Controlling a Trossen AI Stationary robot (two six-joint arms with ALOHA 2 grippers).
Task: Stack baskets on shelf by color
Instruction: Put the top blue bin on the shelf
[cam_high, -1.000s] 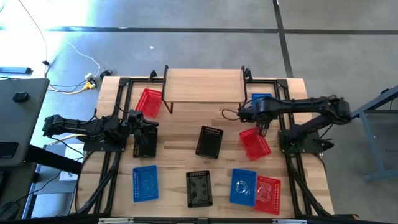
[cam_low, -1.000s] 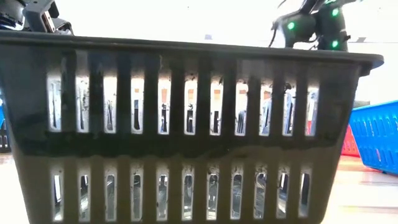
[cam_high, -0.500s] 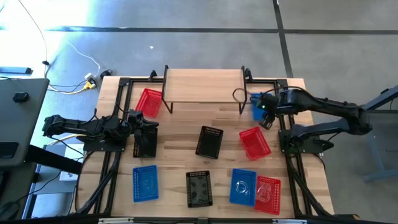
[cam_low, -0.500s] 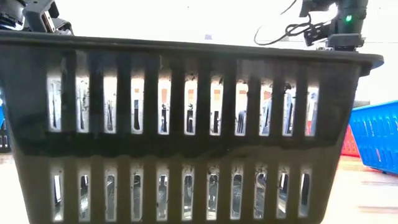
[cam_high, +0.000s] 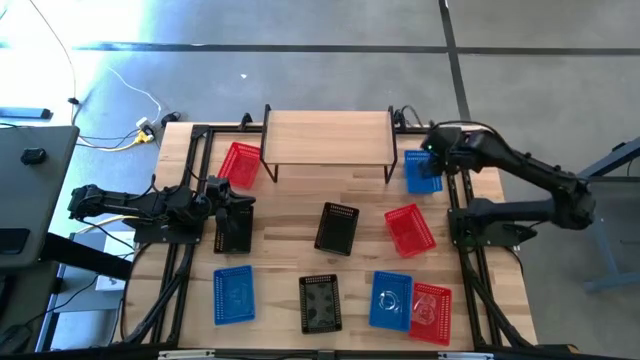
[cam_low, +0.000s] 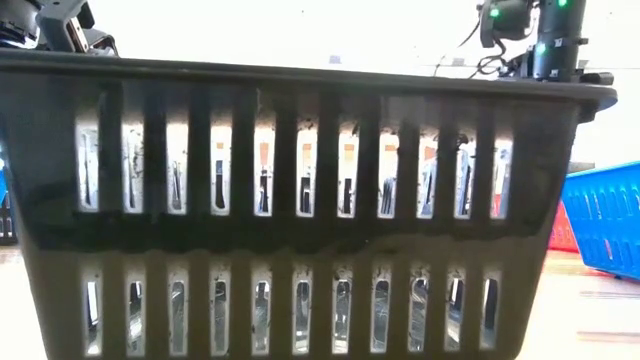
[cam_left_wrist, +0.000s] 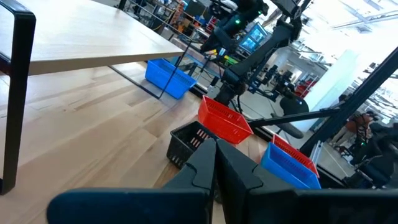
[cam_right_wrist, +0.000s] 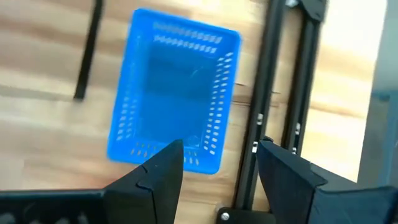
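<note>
Right gripper (cam_high: 437, 158) open, hovering over blue basket (cam_high: 422, 171) at upper right of high view, long axis up-frame; left gripper (cam_high: 243, 206) shut, far off.

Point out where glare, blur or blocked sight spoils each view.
High view: bright glare on the floor beyond the shelf. Low view: a black basket fills the picture, backlit by a washed-out room. Left wrist view: its own dark fingers sit blurred up close. Right wrist view: the blue basket looks soft.

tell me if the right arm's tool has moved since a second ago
Yes. The right tool went from above the red perforated plastic basket toward the table's far right corner, now over the blue perforated plastic basket beside the wooden shelf.
</note>
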